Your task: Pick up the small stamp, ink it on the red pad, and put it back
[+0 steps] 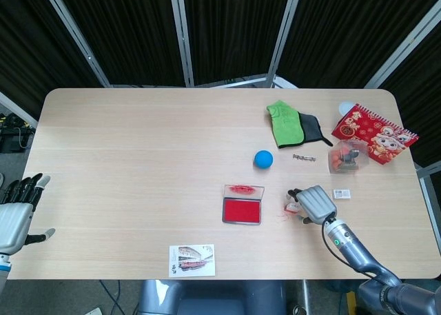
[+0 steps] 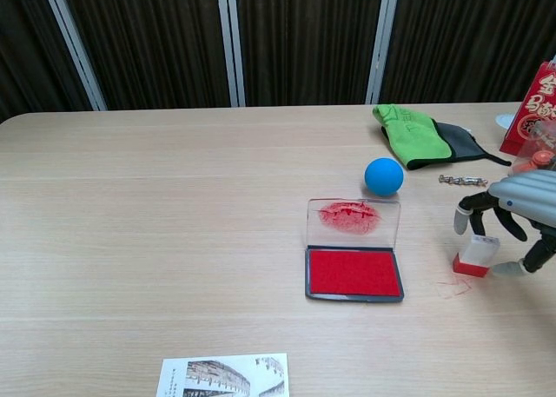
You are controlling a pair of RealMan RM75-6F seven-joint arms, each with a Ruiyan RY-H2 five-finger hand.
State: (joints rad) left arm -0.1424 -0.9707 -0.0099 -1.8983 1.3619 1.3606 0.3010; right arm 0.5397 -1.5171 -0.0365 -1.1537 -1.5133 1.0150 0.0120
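Tabletop (image 1: pixel 138 156) fills most of my head view, with wide bare wood on the left half; my left hand (image 1: pixel 15 215) hangs off the left edge, fingers spread and holding nothing. My right hand (image 1: pixel 311 203) sits right of the open red pad (image 1: pixel 242 209), well in from the near and right edges, with the small stamp (image 1: pixel 292 207) at its fingertips; the blue ball (image 1: pixel 263 159) lies farther back. From the chest view, the stamp (image 2: pixel 475 256) stands on the table, white body over a red base, slightly tilted, just right of the pad (image 2: pixel 354 272). My right hand (image 2: pixel 512 216) arches over it, fingers parted around it; I cannot tell whether any pad touches it. Faint red marks show on the wood beside the base.
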